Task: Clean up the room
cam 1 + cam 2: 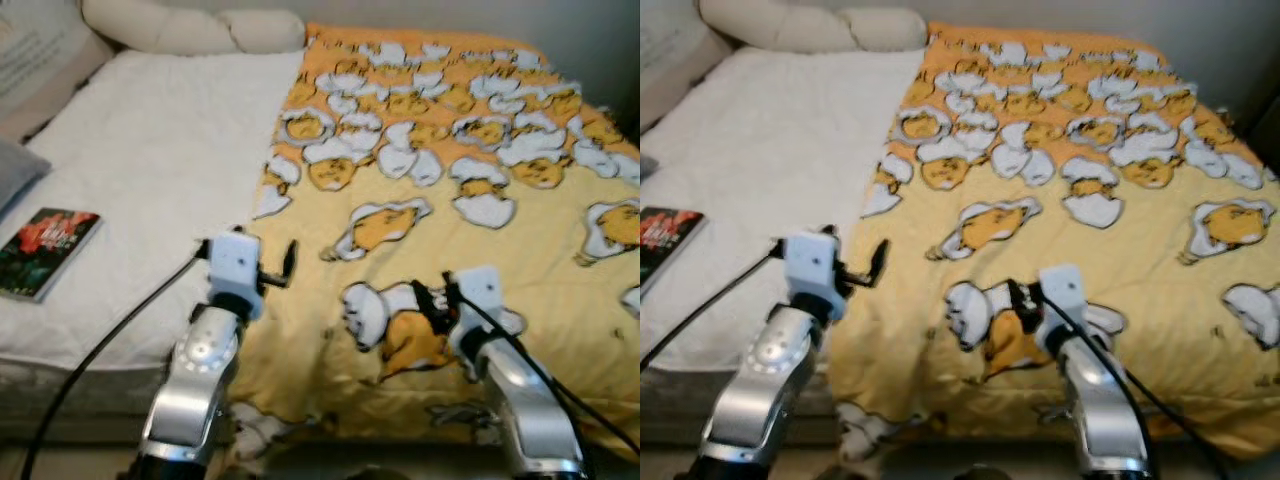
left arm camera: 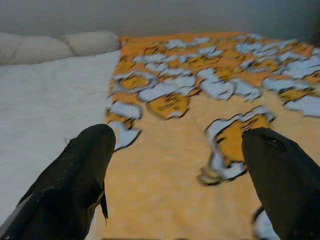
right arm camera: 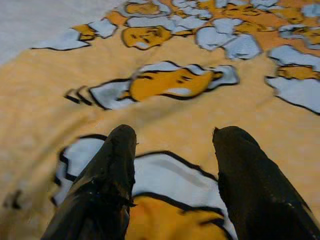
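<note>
Home bedroom: bed with white sheet, yellow cartoon-print blanket, cream pillows, paperback book on mattress.

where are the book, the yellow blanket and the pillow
book (image 1: 45,250), left eye view, middle of its cover
yellow blanket (image 1: 545,255), left eye view, a plain yellow patch on its right half
pillow (image 1: 160,25), left eye view, middle of its long cream body
</note>
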Robot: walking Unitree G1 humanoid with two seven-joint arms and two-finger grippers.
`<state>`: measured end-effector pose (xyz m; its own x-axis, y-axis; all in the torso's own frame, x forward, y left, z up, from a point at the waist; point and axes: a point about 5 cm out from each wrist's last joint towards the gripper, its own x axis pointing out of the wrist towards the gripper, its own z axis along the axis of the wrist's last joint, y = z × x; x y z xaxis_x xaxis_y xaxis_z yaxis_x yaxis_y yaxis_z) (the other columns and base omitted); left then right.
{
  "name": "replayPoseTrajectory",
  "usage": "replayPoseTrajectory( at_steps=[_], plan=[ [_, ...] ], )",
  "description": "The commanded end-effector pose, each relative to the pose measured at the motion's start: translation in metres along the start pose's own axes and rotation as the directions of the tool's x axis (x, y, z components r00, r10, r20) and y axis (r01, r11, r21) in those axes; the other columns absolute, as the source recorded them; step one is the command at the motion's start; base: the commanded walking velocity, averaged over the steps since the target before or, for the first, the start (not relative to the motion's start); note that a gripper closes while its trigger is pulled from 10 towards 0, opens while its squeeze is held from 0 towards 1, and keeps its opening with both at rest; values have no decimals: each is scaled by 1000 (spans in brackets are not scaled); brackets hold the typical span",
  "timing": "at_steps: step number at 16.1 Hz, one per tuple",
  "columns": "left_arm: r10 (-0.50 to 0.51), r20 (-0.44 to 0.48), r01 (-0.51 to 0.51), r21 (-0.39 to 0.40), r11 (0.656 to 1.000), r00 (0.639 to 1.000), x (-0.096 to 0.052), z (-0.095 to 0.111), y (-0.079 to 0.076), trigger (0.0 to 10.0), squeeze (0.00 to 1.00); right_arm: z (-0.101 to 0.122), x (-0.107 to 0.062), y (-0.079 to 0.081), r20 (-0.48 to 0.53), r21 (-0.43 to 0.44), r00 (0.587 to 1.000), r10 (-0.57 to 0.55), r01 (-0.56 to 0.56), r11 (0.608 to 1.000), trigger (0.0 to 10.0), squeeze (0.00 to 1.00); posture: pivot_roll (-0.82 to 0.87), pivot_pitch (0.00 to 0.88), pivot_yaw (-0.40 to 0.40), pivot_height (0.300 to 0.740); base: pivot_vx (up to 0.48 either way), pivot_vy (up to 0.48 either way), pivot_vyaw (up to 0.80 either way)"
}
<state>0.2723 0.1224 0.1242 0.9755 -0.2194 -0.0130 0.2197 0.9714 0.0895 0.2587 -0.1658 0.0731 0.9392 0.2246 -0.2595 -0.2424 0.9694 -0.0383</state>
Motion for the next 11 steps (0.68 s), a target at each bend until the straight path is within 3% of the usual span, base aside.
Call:
replayPoseTrajectory(
  at_steps=[1, 11],
  plan=[
    [29, 4, -29, 23, 999, 1000, -1, 1, 6, 10000, 0, 2, 0, 3, 5, 0, 1000, 2, -2, 1000, 10000, 0, -71, 9, 4, 740, 0, -472, 0],
    [20, 0, -20, 52, 998, 1000, 3, 2, 6, 10000, 0, -3, -6, -10, -34, 3, 997, -72, 72, 997, 10000, 0, -84, 21, 23, 740, 0, -478, 0]
  ],
)
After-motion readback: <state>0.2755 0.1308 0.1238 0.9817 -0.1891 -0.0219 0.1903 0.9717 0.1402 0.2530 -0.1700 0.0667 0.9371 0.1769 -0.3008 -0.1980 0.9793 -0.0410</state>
